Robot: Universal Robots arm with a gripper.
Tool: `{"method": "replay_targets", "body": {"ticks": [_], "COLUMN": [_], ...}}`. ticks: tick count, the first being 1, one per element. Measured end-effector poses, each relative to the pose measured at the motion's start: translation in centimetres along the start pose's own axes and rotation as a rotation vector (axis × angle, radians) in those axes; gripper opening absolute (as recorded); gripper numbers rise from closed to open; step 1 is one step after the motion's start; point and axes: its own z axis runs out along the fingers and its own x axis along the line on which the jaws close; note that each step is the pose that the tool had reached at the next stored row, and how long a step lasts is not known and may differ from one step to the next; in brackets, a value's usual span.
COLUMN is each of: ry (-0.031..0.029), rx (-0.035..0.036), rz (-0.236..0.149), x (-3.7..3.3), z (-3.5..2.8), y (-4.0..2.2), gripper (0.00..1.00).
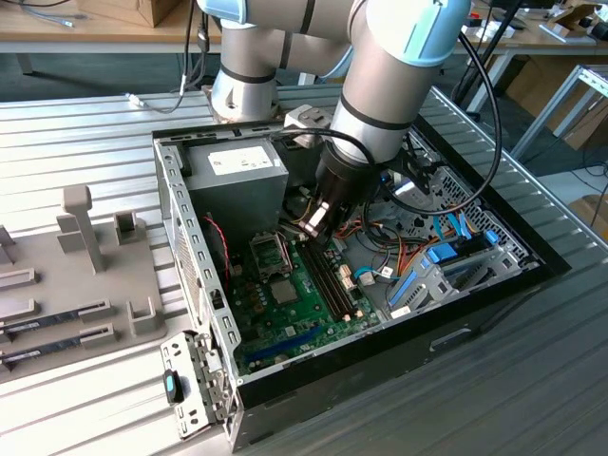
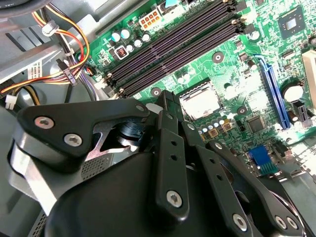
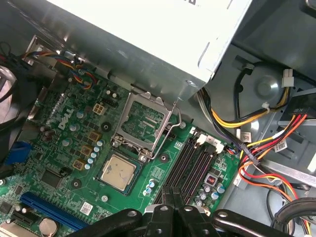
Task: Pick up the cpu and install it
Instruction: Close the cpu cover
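1. The big grey-and-blue robot arm (image 1: 389,85) bends down from the far side into the open black metal computer case (image 1: 399,351). Its wrist points almost straight down.
2. The boxy grey power supply (image 1: 242,176) sits at the case's far end, just beside the work area.
3. The green motherboard (image 1: 294,318) lies flat on the case floor, with long black memory slots (image 3: 190,160) running directly under the tool.
4. The socket's silver metal retention frame (image 3: 143,116) stands hinged open, its wire lever unlatched.
5. The cpu (image 3: 118,171), a small flat square chip with a silver top and a green rim, lies flat in the socket next to that raised frame. It also shows in the second wrist view (image 2: 200,101). Judged from this, the placing step looks done, while the clamping is not.
6. The black two-finger gripper (image 3: 173,191) hovers over the memory slots, near the chip but apart from it. Its fingers are drawn together with nothing between them.
7. Any work at the socket calls for a careful line past the raised frame and lever.
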Motion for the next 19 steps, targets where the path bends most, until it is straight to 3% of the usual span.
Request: {"method": "replay_targets", "body": {"ticks": [5, 9, 11, 12, 16, 19], "ry": [0.0, -0.0001, -0.0086, -0.0109, -0.0123, -0.0146], "rx": [-0.0001, -0.0013, -0.0182, -0.0227, -0.0256, -0.0298], "rz": [0.0, 0.0, -0.001, -0.001, -0.004, -0.007], "x": [-0.22, -0.91, -1.12, -1.13, -1.16, -1.45], "z": [0.19, 0.49, 0.67, 0.79, 1.43, 2.24], "y": [0.42, 1.35, 1.45, 1.45, 1.46, 1.98], "gripper": [0.11, 0.11, 0.11, 0.11, 0.11, 0.11]}}
